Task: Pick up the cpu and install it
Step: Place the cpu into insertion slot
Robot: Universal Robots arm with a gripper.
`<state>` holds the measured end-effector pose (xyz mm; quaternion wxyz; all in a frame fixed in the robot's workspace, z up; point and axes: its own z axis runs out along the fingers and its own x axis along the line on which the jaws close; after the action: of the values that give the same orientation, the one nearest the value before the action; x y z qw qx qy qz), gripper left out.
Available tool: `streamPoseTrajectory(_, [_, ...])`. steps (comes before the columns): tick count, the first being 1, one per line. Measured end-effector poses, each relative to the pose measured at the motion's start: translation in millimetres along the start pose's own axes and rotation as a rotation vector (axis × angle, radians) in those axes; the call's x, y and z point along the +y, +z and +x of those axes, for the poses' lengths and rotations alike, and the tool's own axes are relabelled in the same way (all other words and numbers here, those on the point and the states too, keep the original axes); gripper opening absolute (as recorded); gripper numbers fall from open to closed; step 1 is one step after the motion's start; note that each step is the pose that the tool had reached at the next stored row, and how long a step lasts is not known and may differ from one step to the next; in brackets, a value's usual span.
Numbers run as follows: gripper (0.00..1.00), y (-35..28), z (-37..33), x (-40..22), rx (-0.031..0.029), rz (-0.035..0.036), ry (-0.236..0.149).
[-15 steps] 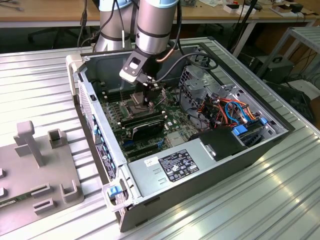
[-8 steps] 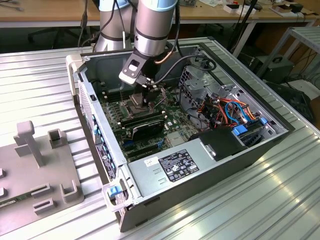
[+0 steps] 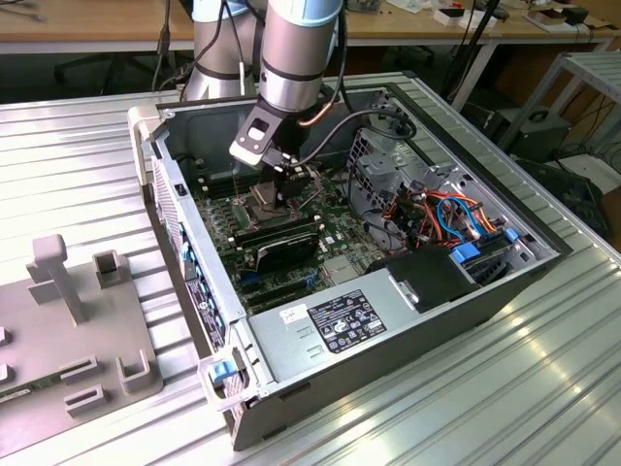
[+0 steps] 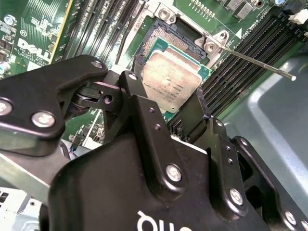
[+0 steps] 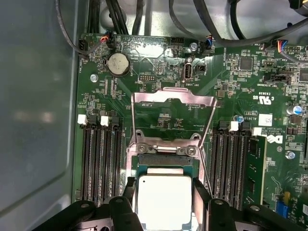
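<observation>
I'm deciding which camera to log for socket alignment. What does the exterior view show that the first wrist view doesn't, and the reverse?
Exterior view: the whole open computer case, the power supply, the arm reaching down into the case, and a grey fixture beside it at the exterior view's left.
First wrist view: the cpu gripped over the socket, the socket's metal frame standing open, and a coin battery.
Both: the gripper and the green motherboard.
</observation>
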<state>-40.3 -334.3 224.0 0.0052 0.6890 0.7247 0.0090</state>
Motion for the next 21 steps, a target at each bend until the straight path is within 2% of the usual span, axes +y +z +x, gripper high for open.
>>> streamPoseTrajectory(11, [0.55,12.8,0.0,-0.3,-0.0014,0.0001,0.001])
streamPoseTrajectory(21, [0.55,14.3,0.0,-0.3,-0.0022,0.0001,0.001])
